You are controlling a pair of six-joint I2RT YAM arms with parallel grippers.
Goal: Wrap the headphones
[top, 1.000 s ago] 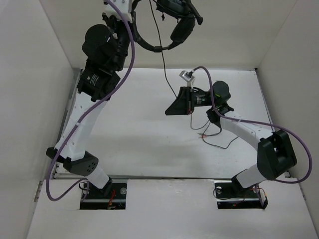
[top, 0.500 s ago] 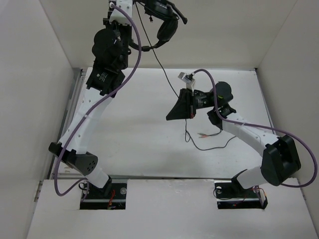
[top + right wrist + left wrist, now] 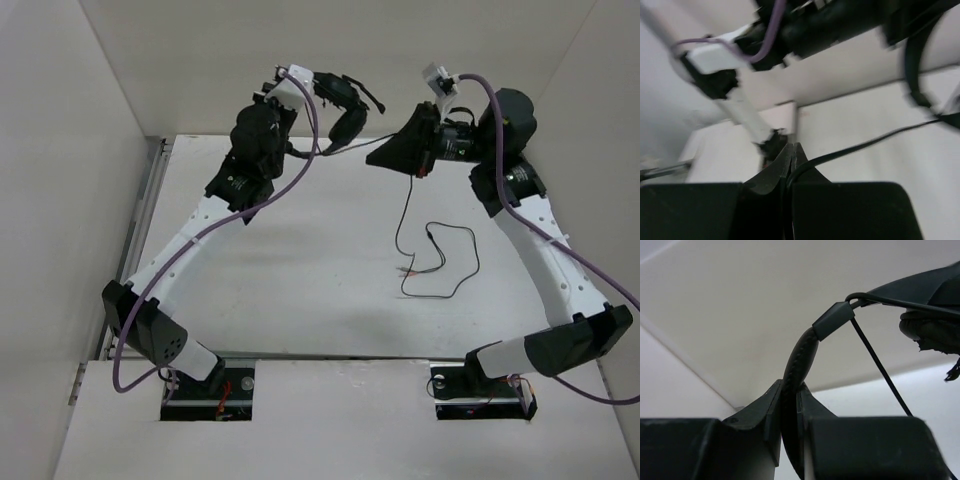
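Item: small black over-ear headphones (image 3: 348, 118), likely light, held above the white table's (image 3: 280, 260) far edge. Your left gripper (image 3: 790, 390) is clamping the padded headband. Your right gripper (image 3: 790, 152) is pinching the thin, limp black cord (image 3: 855, 148); keep taking hold there.

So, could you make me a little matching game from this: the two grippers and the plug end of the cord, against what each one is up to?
Things:
1. left gripper
2. right gripper
3. plug end

States:
A. lying on the table
B. shut on the headband
C. shut on the thin cord

Pairs: 1-B, 2-C, 3-A.
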